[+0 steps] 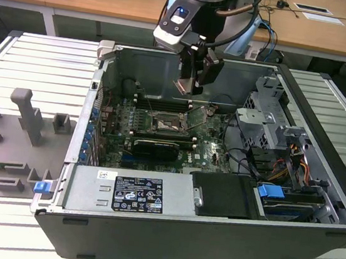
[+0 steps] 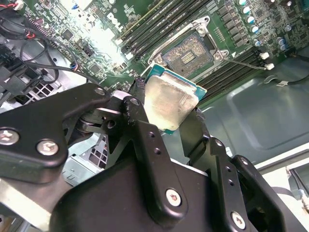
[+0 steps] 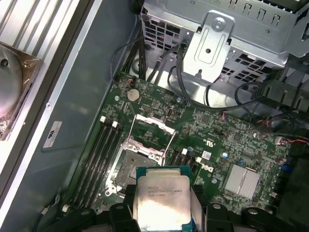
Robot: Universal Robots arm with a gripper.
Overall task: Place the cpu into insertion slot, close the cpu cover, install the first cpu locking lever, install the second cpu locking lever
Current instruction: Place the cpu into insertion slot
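- Right, gripper point(image 1: 188, 84) is clamped on the cpu point(image 1: 183, 86); in both wrist views its fingers point(image 2: 145, 135) pinch two opposite edges and the chip juts out past the tips
- cpu hangs inside the open pc case point(image 1: 208, 251), well above the motherboard point(image 1: 208, 149); it touches nothing but the fingers
- insertion slot point(image 1: 165, 126) is bare with its contact field exposed; nothing is seated in it
- key relation: in the exterior view the slot lies below the chip and a little toward the exterior view's left; so the chip is near, not yet over it
- chip face looks tilted against the board rather than parallel to it; that's my read, not certain
- cpu cover point(image 3: 153, 126) is swung open on the far side of the socket in the first wrist view; the opening is unobstructed
- memory slots point(image 3: 99, 154) run just beside the socket
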